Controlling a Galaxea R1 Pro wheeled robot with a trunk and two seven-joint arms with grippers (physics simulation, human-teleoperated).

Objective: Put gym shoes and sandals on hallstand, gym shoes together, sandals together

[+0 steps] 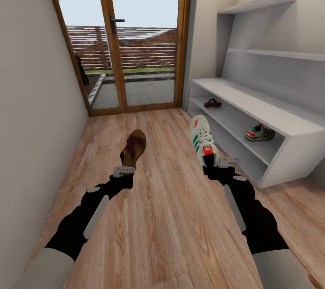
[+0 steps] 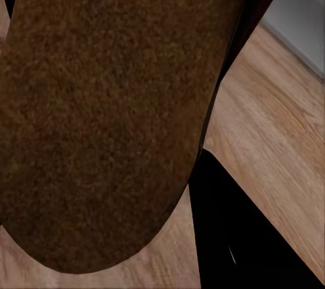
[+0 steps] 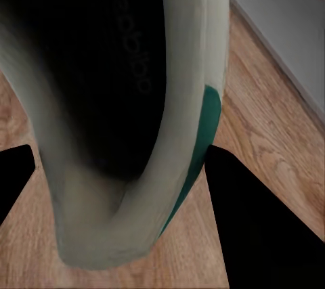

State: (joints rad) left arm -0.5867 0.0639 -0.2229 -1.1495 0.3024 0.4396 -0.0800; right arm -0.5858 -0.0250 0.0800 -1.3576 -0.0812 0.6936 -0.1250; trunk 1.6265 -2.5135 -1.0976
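A sandal (image 1: 134, 148) is being pinched by the left gripper (image 1: 123, 172), a gym shoe (image 1: 204, 140) by the right gripper (image 1: 221, 162), both projecting ahead, clear of the floor (image 1: 162, 217); rack (image 1: 253, 108) lying right of the right gripper.

Sandal (image 1: 134, 147), sneaker (image 1: 204, 140) held aloft; mates shelved.
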